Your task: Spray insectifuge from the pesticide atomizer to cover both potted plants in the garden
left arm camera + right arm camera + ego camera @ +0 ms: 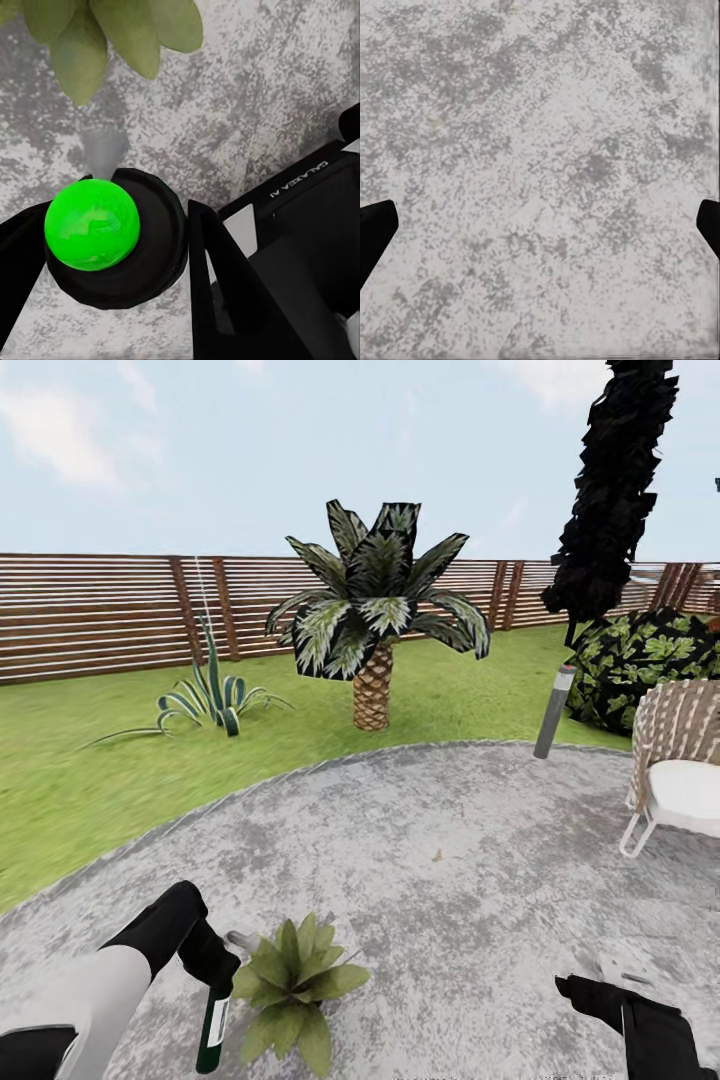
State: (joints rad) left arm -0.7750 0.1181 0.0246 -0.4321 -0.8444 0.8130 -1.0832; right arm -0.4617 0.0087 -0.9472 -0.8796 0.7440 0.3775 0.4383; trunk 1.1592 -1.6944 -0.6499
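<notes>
We see our left end effector (212, 985) clenched around the pesticide atomizer (213, 1028), a small spray bottle with a pale label and dark body that hangs upright below the black fingers, low over the round grey paved patio (450, 840). From the left wrist, the bottle's dark nozzle head (120, 240) carries a bright green dot (91, 223) and sits between the two black fingers (225, 285), which touch it on both sides. Just beside the bottle stands one potted plant (292, 985), a low rosette of broad pointed light-green leaves on the paving. Our right end effector (590, 992) hovers over bare paving with its black fingertips (375, 225) spread wide, released. Beyond the patio we see green lawn (80, 780), a scaly-trunked palm (372, 610), a brown slatted wooden fence (100, 610), a grey bollard lamp (555, 710) and a woven white-cushioned chair (680, 770).
</notes>
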